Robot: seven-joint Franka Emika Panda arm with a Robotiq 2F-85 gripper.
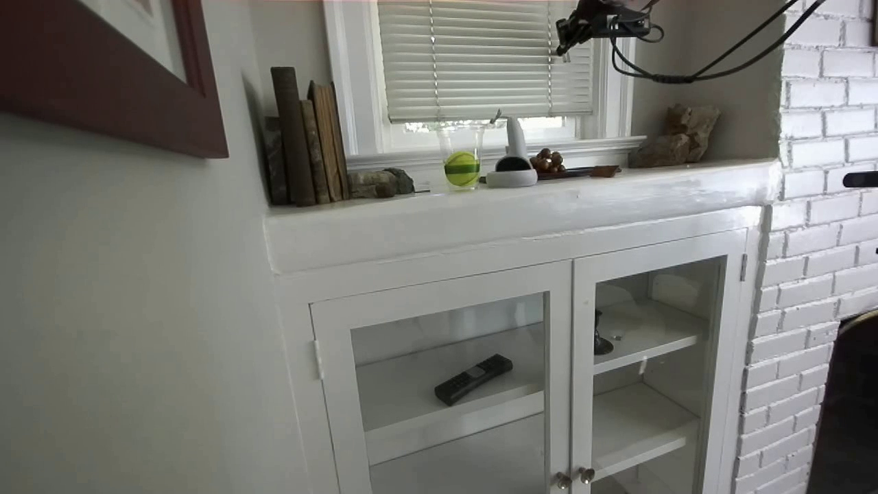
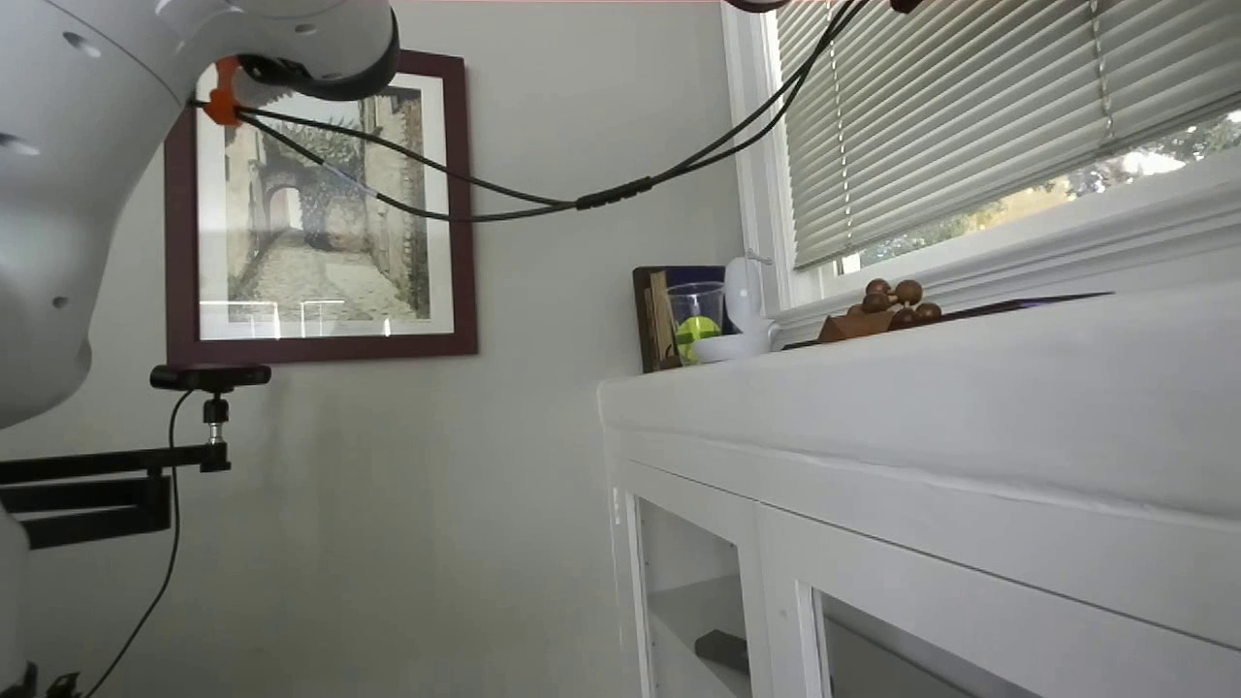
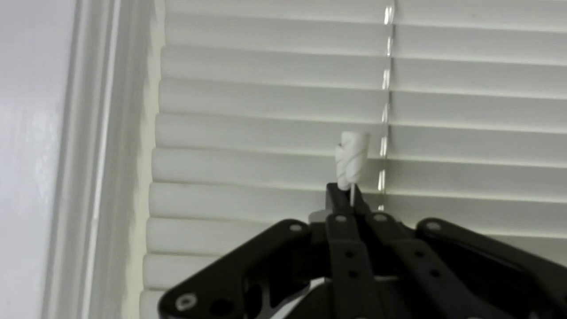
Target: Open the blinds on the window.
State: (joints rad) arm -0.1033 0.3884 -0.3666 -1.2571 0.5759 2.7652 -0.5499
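Observation:
The white slatted blinds (image 1: 487,68) hang low over the window (image 1: 351,89), with a narrow strip of glass showing beneath. The blinds (image 2: 970,126) and window frame (image 2: 754,165) also show in an exterior view, with foliage in the gap. My gripper (image 1: 562,40) is in front of the blinds' right part. In the wrist view, which seems upside down, the gripper (image 3: 346,195) is shut on a thin white pull cord (image 3: 352,194) of the blinds (image 3: 266,137). The cord's white tassels (image 3: 353,155) stick out just beyond the fingertips. In an exterior view the gripper is almost wholly out of frame.
The ledge (image 1: 507,213) below bears old books (image 1: 315,137), a clear cup with a yellow-green ball (image 1: 462,168), a white stand (image 1: 513,175), a wooden bead ornament (image 1: 547,162) and rocks (image 1: 675,137). Black cables (image 1: 669,78) hang from the arm.

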